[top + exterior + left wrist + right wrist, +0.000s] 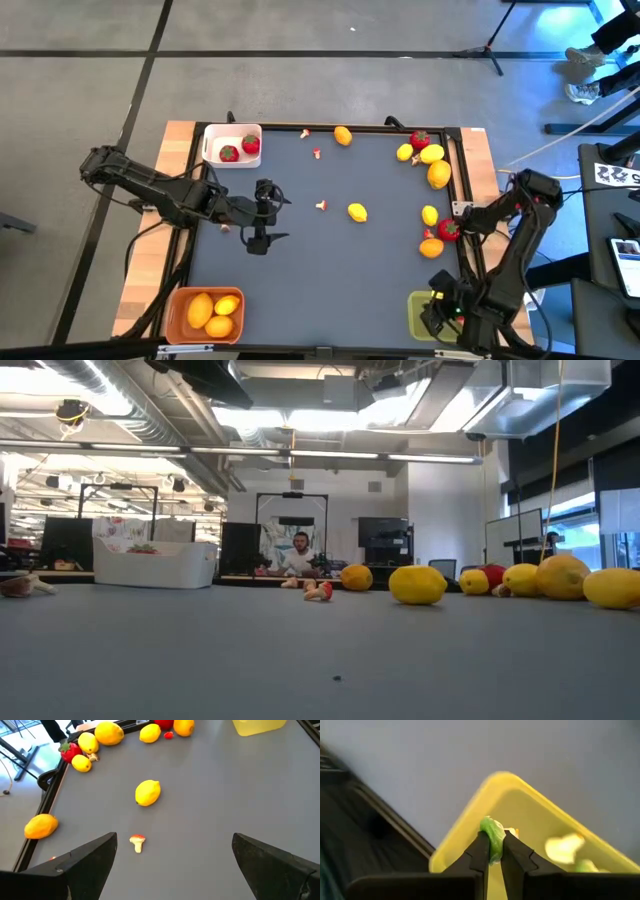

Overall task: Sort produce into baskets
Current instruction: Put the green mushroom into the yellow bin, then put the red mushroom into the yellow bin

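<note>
My right gripper point(492, 845) is shut on a small green piece point(493, 831) over the olive-green basket point(470, 812), which stands at the near right corner point(416, 312); pale bits point(563, 848) lie inside that basket. My left gripper point(262, 213) hovers open over the mat's left half with nothing between its fingers point(95, 857). Ahead of it a lemon point(147, 792) and a small pale-and-red bit point(137, 843) lie on the mat. Two strawberries point(240, 149) sit in the white basket point(213, 133), and yellow and orange fruit point(212, 308) in the orange basket point(176, 300). My right gripper pinches the small green piece between its two fingertips point(481, 851), and the piece's top point(490, 825) pokes out past them. The fingers slant steeply down from above. The piece is lifted clear, over the olive-green basket's inside.
Lemons point(438, 172), strawberries point(448, 230) and an orange citrus point(431, 247) crowd the mat's right edge. Another orange citrus point(343, 135) and tiny bits point(316, 153) lie near the far edge. The mat's near part is bare. A person sits in the room behind, in the low view.
</note>
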Robot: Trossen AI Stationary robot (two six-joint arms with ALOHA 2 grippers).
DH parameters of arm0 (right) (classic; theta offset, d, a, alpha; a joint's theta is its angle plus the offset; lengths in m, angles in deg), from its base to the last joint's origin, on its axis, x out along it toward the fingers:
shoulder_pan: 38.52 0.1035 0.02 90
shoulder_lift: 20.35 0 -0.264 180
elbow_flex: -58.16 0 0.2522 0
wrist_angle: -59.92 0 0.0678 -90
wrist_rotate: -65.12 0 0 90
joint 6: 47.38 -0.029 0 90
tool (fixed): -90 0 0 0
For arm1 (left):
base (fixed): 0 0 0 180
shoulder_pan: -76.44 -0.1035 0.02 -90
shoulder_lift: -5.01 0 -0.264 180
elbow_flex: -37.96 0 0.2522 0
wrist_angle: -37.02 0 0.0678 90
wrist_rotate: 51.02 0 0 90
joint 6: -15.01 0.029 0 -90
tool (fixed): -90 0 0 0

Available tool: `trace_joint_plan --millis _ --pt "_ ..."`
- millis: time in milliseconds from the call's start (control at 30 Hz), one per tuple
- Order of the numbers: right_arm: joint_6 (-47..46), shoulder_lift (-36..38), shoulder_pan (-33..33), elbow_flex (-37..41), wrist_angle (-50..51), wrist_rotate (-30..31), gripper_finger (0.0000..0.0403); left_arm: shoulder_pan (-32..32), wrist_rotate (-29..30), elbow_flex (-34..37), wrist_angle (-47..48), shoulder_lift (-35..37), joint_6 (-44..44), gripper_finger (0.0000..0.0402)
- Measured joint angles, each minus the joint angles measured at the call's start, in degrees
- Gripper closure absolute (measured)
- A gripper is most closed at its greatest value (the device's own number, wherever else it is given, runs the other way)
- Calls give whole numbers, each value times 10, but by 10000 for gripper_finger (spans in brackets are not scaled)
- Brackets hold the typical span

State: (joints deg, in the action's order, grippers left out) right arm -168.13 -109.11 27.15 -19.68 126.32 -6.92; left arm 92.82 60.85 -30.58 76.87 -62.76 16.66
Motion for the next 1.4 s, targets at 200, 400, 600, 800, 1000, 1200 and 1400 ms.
trace_joint_plan --millis 200,400,600,800,1000,1200,1400 --pt "-25 -16 -1 0 26 -71 368 0 0 0 3 0 0 9" --pt "-60 -24 -16 0 46 -121 367 1 0 0 3 0 0 9" --pt "-65 -27 -20 0 62 -130 313 1 0 0 3 0 17 9" --pt "-60 -27 -33 0 78 -155 216 1 0 0 3 0 14 9" --pt "-33 -9 -43 -4 87 -169 176 1 0 0 3 0 -17 9" --pt "-8 23 -64 -30 160 -63 174 1 0 0 3 0 -20 9" --pt "49 35 -110 -41 228 52 173 1 0 0 3 0 -34 9"
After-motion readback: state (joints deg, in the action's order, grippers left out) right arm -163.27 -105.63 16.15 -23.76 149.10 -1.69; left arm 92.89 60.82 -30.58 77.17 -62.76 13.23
